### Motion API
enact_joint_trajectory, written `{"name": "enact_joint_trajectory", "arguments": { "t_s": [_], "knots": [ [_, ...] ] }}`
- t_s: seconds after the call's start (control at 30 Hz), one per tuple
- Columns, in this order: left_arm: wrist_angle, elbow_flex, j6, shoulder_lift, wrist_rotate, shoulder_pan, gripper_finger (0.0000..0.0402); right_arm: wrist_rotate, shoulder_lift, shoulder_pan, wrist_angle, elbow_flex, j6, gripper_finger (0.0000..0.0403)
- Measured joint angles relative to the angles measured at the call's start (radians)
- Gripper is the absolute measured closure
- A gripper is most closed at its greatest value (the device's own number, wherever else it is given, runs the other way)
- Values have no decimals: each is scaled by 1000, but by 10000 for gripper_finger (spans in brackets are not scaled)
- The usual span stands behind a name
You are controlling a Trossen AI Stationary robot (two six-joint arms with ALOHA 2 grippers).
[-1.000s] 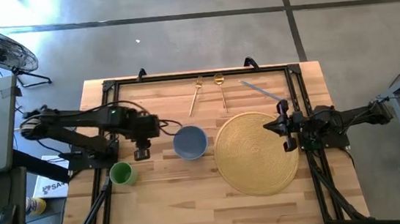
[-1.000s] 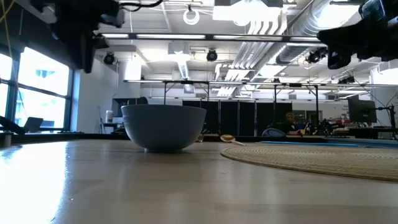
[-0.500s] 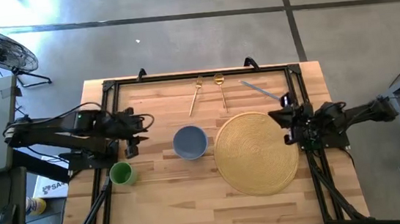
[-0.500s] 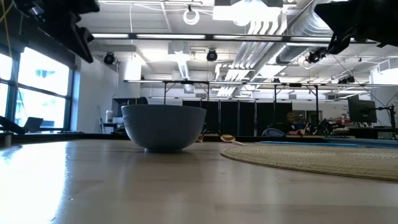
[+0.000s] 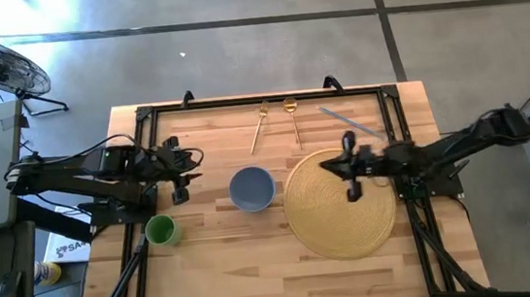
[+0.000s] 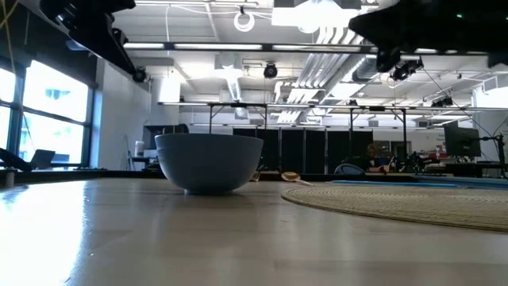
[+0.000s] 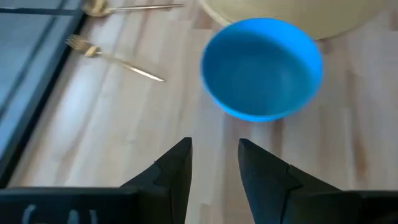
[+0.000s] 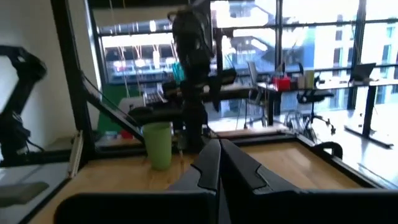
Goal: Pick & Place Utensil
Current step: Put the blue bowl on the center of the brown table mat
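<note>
1. Since half a second ago the right end effector (image 5: 349,169) has swung left from the right edge of the surface to hang over the woven mat (image 5: 342,219); the left end effector (image 5: 181,172) has barely shifted.
2. Right end effector: its fingers look pressed together in its own wrist view, holding nothing, and it points left across the surface toward the other arm.
3. Left end effector: its fingers stand a little apart, empty, above bare wood just left of the blue bowl (image 5: 252,188).
4. Utensils lie along the far side of the surface: a gold fork (image 5: 259,126), a gold spoon (image 5: 292,119) just right of it, and a silver knife (image 5: 344,120) farther right, near the mat's far edge. All three are untouched.
5. Judged step: the approach, with no utensil picked yet. The right arm is nearest the knife, so the next move would likely need it to turn toward the far side, spread its fingers and come down on a handle.
6. Room: the black frame rail runs close behind the utensils, leaving little space on the far side. The green cup (image 5: 160,229) sits near-left, well apart from them.
</note>
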Motion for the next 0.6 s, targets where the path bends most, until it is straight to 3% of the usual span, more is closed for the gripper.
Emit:
{"name": "enact_joint_trajectory", "arguments": {
  "t_s": [0.2,0.6],
  "knots": [
    [1,0,-59,-1,-79,0,275,-14,280,0,-105,243,-49,371],
    [65,-70,-105,7,-117,0,275,-68,657,-1,-676,788,-68,262]
  ]
}}
